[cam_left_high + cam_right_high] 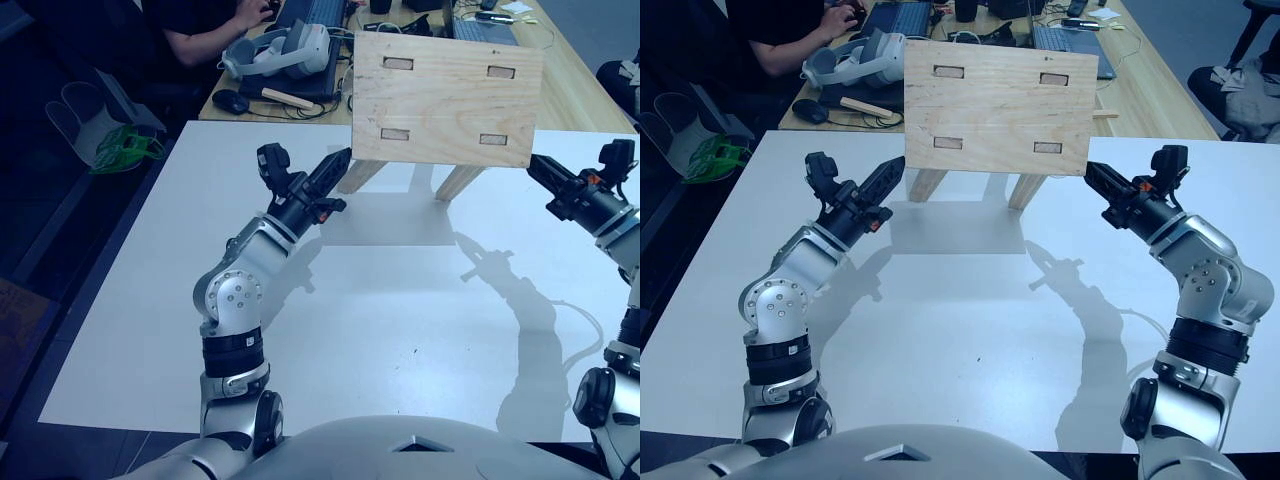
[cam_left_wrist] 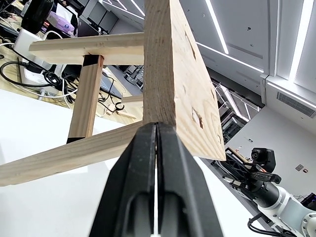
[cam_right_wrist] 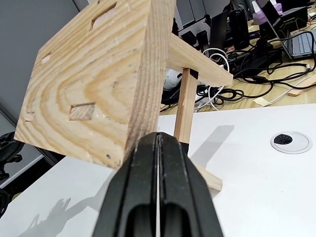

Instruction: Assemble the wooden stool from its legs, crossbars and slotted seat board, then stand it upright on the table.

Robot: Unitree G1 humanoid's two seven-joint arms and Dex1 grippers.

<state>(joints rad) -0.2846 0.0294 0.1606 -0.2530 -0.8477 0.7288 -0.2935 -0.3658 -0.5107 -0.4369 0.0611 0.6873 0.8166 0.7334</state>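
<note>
The wooden stool is held tipped between the two hands at the far side of the white tabletop [image 1: 380,330]. Its slotted seat board [image 1: 445,100] is tipped toward the robot, so its flat face and four rectangular slots [image 1: 398,63] are in plain sight. Two legs [image 1: 362,176] reach down from under the board's lower edge to the tabletop. In the left wrist view a leg [image 2: 89,47] runs out from the back of the board and meets a crossbar [image 2: 85,101]. The left hand [image 1: 337,163] is at the board's lower left corner with its two fingers clenched together and nothing between them, the tips right at the board's edge. The right hand [image 1: 536,164] is at the board's lower right corner, clenched the same way on nothing, its tips against that side's edge. Behind the stool, on a separate wooden desk, lie a white headset [image 1: 285,50] and a dark mouse [image 1: 230,100].
</note>
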